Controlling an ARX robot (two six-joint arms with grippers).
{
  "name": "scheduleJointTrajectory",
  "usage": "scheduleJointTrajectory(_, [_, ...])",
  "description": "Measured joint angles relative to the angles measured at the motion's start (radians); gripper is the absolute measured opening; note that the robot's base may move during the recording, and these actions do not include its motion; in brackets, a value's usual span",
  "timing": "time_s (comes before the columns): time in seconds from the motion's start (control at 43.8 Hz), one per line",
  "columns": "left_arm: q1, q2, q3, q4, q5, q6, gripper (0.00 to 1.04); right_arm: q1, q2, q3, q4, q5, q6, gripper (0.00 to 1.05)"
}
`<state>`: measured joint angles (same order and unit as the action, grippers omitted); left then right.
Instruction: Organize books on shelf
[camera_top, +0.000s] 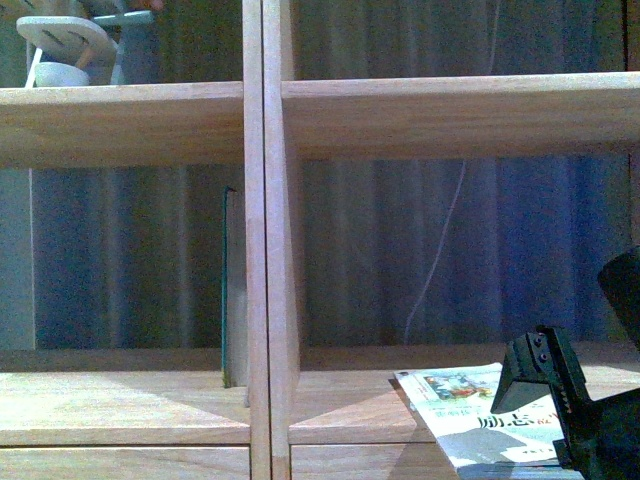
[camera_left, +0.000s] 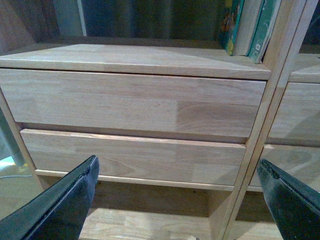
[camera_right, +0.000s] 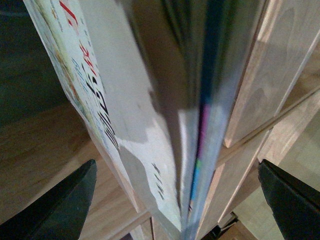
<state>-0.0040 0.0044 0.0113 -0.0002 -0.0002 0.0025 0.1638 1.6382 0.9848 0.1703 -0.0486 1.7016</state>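
Note:
The light-wood shelf (camera_top: 450, 110) fills the front view. A thin dark teal book (camera_top: 229, 290) stands upright in the left compartment against the centre divider (camera_top: 265, 250). The white paperback (camera_top: 465, 410) lies flat on the right compartment's board, overhanging the front. My right gripper (camera_top: 585, 335) is open at its near corner. In the right wrist view the paperback (camera_right: 130, 100) runs edge-on between the spread fingers (camera_right: 65, 205) without touching them. My left gripper (camera_left: 177, 162) is open and empty before the drawer fronts (camera_left: 130, 100). Teal books (camera_left: 232, 25) stand above them.
A white ornament (camera_top: 65, 45) stands in the upper left compartment. A grey curtain (camera_top: 380, 250) and a hanging white cord (camera_top: 440, 240) show through the open back. Light floor (camera_right: 305, 150) shows below the shelf in the right wrist view.

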Motion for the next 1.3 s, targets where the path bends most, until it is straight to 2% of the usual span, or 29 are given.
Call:
scheduleJointTrajectory(0.434, [0.0,0.0,0.0,0.0,0.0,0.0,0.97,-0.037,0.108,0.125,-0.029,0.048,-0.07,0.96])
scheduleJointTrajectory(0.571, [0.0,0.0,0.0,0.0,0.0,0.0,0.97,-0.044,0.111,0.135,-0.029,0.046,-0.086,0.77])
scheduleJointTrajectory(0.64, [0.0,0.0,0.0,0.0,0.0,0.0,0.97,-0.046,0.112,0.139,-0.029,0.042,-0.095,0.63])
scheduleJointTrajectory(0.891, [0.0,0.0,0.0,0.0,0.0,0.0,0.97,-0.052,0.092,0.146,-0.026,0.031,-0.115,0.23])
scheduleJointTrajectory(0.983, [0.0,0.0,0.0,0.0,0.0,0.0,0.97,-0.056,0.066,0.146,-0.019,0.02,-0.138,0.12])
scheduleJointTrajectory(1.029, [0.0,0.0,0.0,0.0,0.0,0.0,0.97,-0.06,0.045,0.143,-0.017,0.015,-0.152,0.08])
scheduleJointTrajectory(1.303, [0.0,0.0,0.0,0.0,0.0,0.0,0.97,-0.092,-0.055,0.055,0.024,-0.02,-0.252,0.08])
